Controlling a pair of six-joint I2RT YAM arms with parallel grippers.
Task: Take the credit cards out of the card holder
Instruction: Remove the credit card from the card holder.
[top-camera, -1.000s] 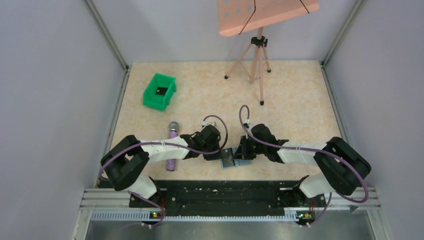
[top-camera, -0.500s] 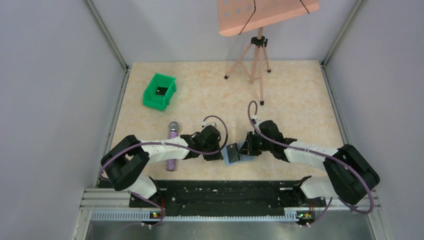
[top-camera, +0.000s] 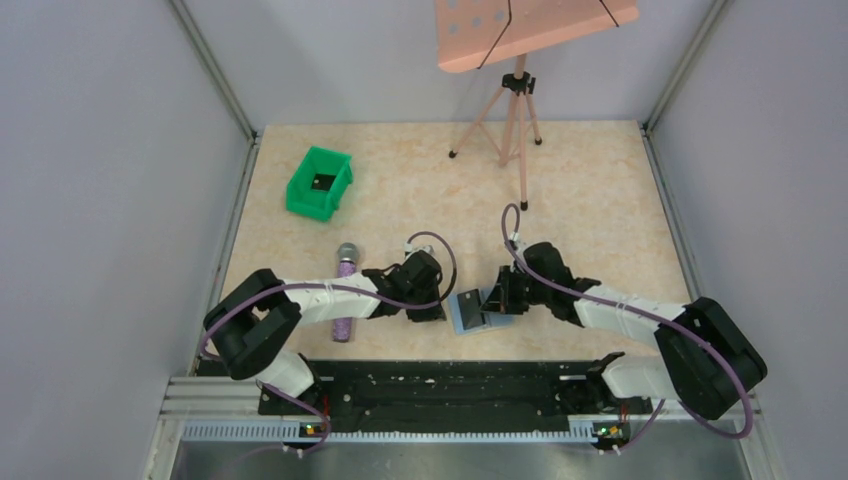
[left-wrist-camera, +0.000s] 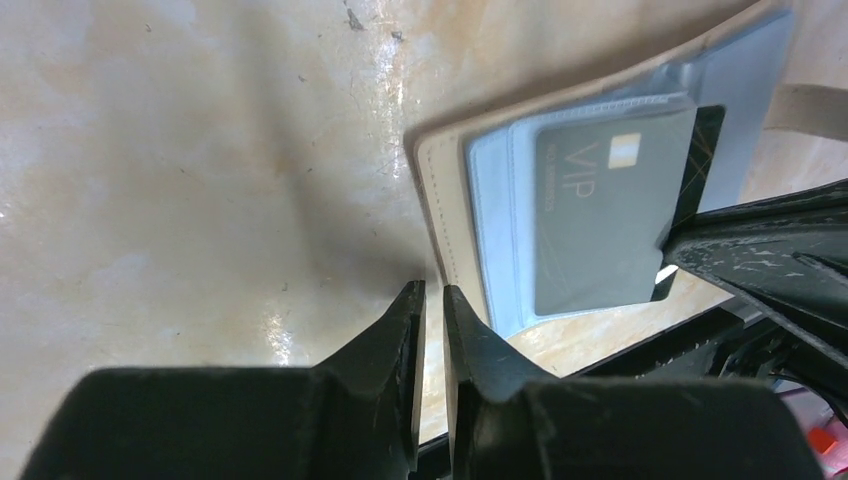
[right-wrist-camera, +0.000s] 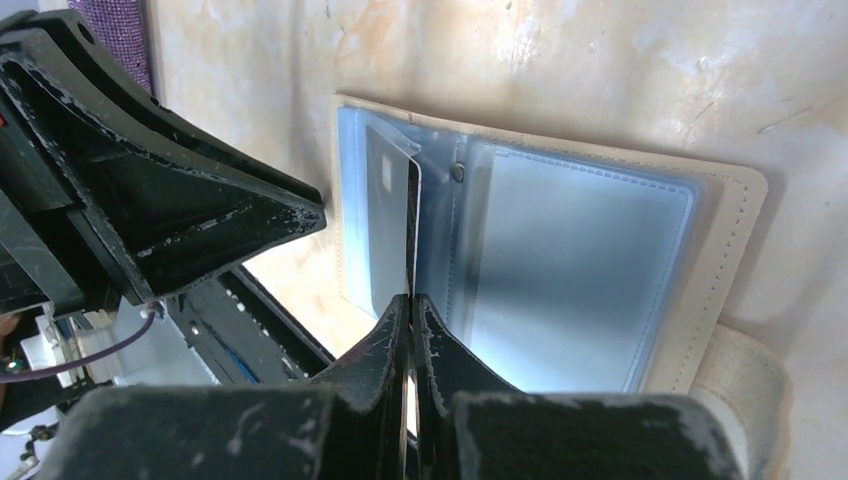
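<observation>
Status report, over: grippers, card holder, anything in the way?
Left gripper pinching the card holder rim. Right gripper shut on grey VIP card, partly drawn out. Nothing in the way.

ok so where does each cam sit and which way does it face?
Top external: fixed above and behind the bases, looking down on the table; both arms show whole, left tool and right tool meeting at the holder.
Left wrist: on the left wrist, looking down past its own fingers at the holder's rim and the card.
Right wrist: on the right wrist, looking down its shut fingers at the open holder, card pinched edge-on.
Shared: both wrist views show holder, card and the other arm's tool.
</observation>
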